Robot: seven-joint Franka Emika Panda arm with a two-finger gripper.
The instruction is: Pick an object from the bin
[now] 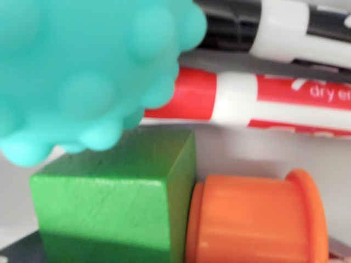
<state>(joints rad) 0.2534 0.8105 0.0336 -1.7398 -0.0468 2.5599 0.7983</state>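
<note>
Wrist view: pale bin floor (247, 150) between red marker (247, 101) and orange cap (255, 219).

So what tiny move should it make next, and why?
Probably back straight up a little. The camera sits so close that the bumpy teal ball, green wooden block, orange cap and red dry-erase marker crowd the view, and only bits of the jaws are visible to aim.

Pale bin floor (241, 150) underneath, carrying a green block (109, 203) touching an orange cap (252, 219), 2 markers beyond: red (258, 101), black (274, 27). Teal ball (82, 71) up close, blurred.
</note>
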